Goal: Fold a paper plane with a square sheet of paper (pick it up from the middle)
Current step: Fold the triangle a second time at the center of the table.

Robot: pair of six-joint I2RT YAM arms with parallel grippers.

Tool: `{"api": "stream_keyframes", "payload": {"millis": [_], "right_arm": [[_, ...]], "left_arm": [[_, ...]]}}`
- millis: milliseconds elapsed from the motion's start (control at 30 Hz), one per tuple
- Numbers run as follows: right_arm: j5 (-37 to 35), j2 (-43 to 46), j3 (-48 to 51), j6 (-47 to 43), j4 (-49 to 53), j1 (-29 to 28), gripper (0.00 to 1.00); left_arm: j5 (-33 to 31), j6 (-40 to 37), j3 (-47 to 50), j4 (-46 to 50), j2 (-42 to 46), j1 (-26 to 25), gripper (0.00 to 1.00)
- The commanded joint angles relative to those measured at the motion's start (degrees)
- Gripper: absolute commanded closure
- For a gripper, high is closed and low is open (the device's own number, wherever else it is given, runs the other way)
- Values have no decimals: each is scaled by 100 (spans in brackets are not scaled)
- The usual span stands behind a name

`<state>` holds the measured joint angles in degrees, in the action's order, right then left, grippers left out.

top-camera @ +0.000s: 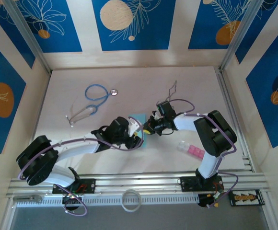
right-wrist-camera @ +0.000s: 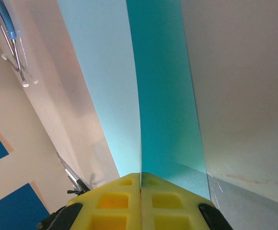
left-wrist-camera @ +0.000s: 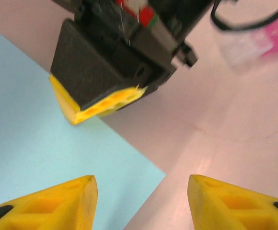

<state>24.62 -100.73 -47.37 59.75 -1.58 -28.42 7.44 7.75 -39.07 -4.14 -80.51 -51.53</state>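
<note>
The square sheet of light turquoise paper [top-camera: 138, 118] lies mid-table between my two grippers. My right gripper [top-camera: 148, 127] is shut on its edge. In the right wrist view the yellow fingers [right-wrist-camera: 115, 201] meet at the pinch [right-wrist-camera: 141, 176], and the paper [right-wrist-camera: 158, 91] rises from it, bent along a line. In the left wrist view the paper [left-wrist-camera: 38, 158] lies flat on the table, with the right gripper's fingers [left-wrist-camera: 103, 106] at its far edge. My left gripper [left-wrist-camera: 141, 191] is open, over the sheet's near corner, with nothing held.
A blue-tubed stethoscope [top-camera: 97, 94] lies at the back left, its metal parts [right-wrist-camera: 9, 43] also showing in the right wrist view. Pink and clear blocks [top-camera: 191, 150] sit right of the paper. A thin wire shape [top-camera: 172, 89] lies behind the right gripper. A white ring [top-camera: 131, 200] rests by the front rail.
</note>
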Motion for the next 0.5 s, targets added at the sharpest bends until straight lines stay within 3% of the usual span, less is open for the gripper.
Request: {"api": "stream_keyframes", "payload": {"millis": [0,267,467], "right_arm": [[210,42,-143,74,255,25,95],[205,46,-167,67,342,25,95],[194,65,-157,46,378,34,95]], "left_arm": [[-928,-807,-92,208,-53,-322,47],[-2132,-1147,-796,867,-780,-1087,44],[-2544,-1178,-1007,1034,-1143,-1244,43]]}}
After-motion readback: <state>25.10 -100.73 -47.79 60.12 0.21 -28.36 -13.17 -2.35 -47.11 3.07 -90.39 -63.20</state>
